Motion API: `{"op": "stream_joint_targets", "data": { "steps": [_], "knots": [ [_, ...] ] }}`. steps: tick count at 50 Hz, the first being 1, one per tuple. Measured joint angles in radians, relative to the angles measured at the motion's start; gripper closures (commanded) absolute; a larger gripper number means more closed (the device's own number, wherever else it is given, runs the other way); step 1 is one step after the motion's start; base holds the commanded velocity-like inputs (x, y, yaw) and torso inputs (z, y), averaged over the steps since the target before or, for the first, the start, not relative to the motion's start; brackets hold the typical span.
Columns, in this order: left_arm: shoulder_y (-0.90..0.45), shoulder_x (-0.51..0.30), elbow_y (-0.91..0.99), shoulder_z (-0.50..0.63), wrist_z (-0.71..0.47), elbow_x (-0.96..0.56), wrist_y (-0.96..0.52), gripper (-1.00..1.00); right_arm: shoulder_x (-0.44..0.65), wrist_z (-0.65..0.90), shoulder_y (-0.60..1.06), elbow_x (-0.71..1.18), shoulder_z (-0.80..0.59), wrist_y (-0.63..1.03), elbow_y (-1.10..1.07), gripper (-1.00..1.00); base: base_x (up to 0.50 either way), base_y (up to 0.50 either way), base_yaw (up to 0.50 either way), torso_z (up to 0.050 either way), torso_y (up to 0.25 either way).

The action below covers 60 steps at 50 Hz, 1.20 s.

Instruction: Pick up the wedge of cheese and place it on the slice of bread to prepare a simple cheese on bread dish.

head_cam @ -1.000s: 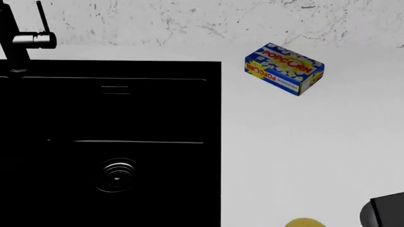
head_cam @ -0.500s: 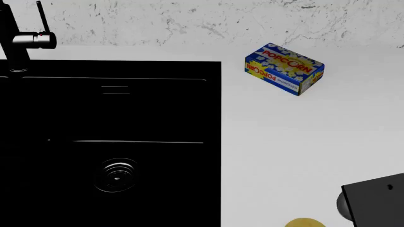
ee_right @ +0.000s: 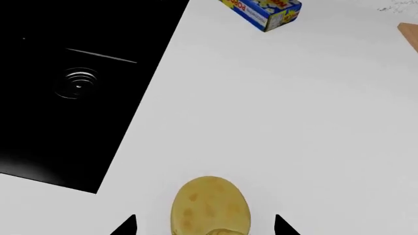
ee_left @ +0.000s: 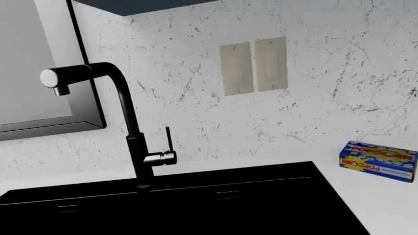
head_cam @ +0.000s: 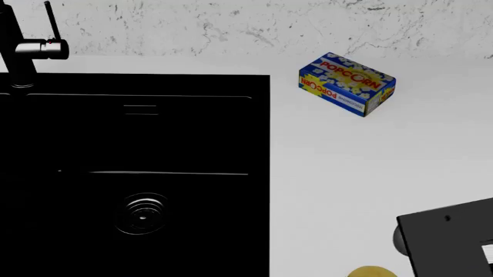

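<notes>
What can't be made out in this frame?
- Bread: in no view; only a wooden corner shows, cut by the right wrist view's edge.
- Cheese: cut by the head view's bottom edge.
- Right gripper: only its tips show; jaws spread either side of the cheese.
- Left gripper: out of view.

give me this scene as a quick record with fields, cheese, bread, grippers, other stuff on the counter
cheese: wedge of cheese lying on the white counter, right of the sink
bread: not in view
right gripper: right gripper fingertips either side of the cheese, apart, nothing held
left gripper: not in view
other items: popcorn box near the back wall; black faucet behind the sink
task state: cheese not yet picked up
</notes>
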Motion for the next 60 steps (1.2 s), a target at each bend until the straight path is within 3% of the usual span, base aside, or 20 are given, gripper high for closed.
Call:
{"op": "stream_joint_targets", "data": {
  "steps": [60],
  "knots": [
    [-0.04,-0.018,0.005,0.06,0.004,0.012,0.039,-1.0,-0.093,-0.151,-0.118,-0.255,-0.072,0.038,0.146,-1.0,0.0,0.0,0.0,0.0,0.0]
  ]
}}
